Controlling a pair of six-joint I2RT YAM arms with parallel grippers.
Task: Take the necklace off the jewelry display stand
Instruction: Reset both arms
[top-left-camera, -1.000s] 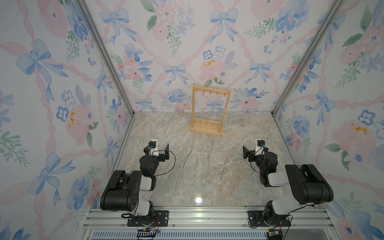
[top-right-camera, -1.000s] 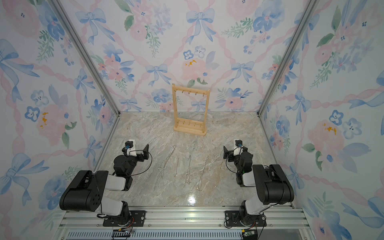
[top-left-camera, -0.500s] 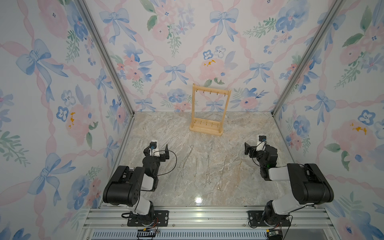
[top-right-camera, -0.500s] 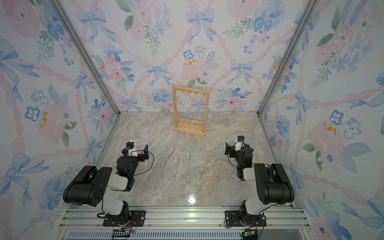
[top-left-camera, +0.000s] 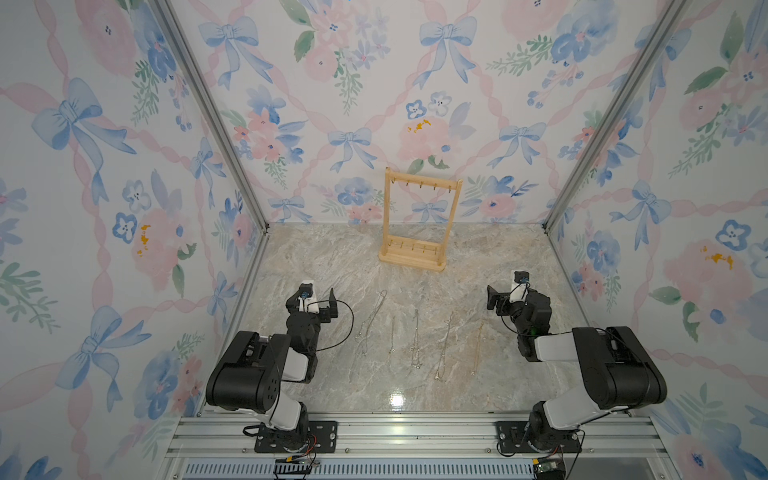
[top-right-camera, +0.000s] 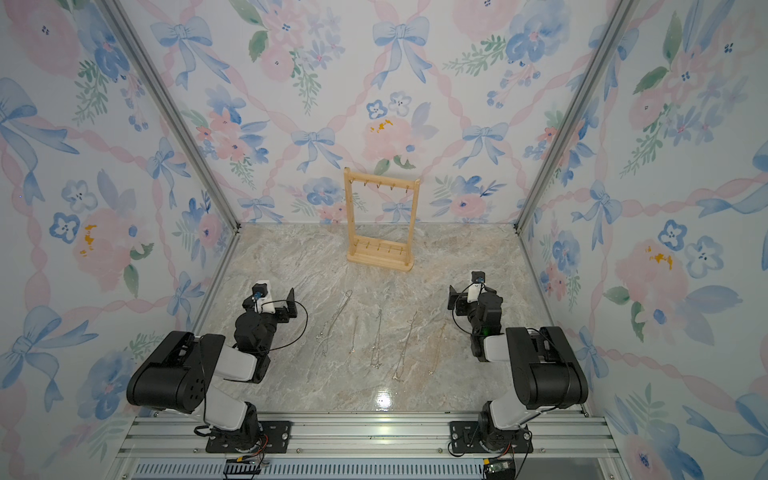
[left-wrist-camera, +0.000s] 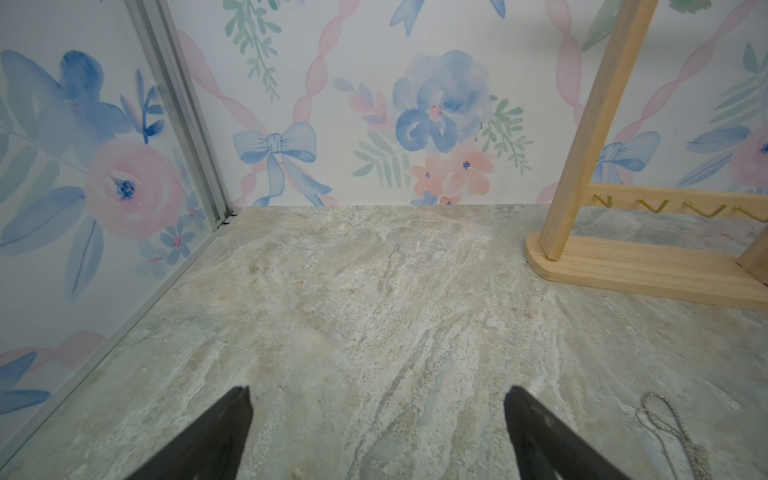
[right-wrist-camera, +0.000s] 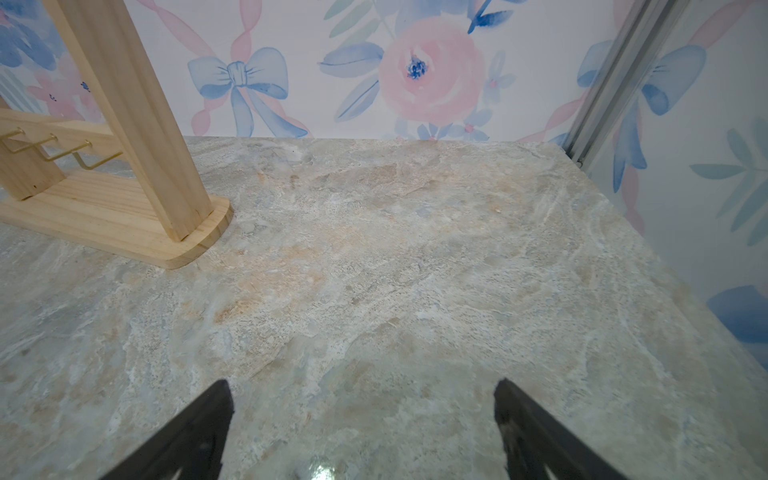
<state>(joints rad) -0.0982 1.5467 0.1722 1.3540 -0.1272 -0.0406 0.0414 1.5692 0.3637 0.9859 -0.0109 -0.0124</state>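
The jewelry display stand (top-left-camera: 412, 261) stands upright at the far side of the table (top-left-camera: 316, 257), close to the back wall in both top views. Five necklaces (top-left-camera: 415, 332) lie side by side on the table between the two arms, well apart from the stand (chains too fine for detail). The left tool (left-wrist-camera: 378, 399) is spread wide and grips nothing. The right tool (right-wrist-camera: 361, 386) is likewise spread wide and grips nothing.

Floral bow-print walls (top-left-camera: 374, 104), marbled floor (top-left-camera: 415, 395)

Probably a lab booth, floral panels (top-left-camera: 353, 83), aluminium rail (top-left-camera: 415, 432)
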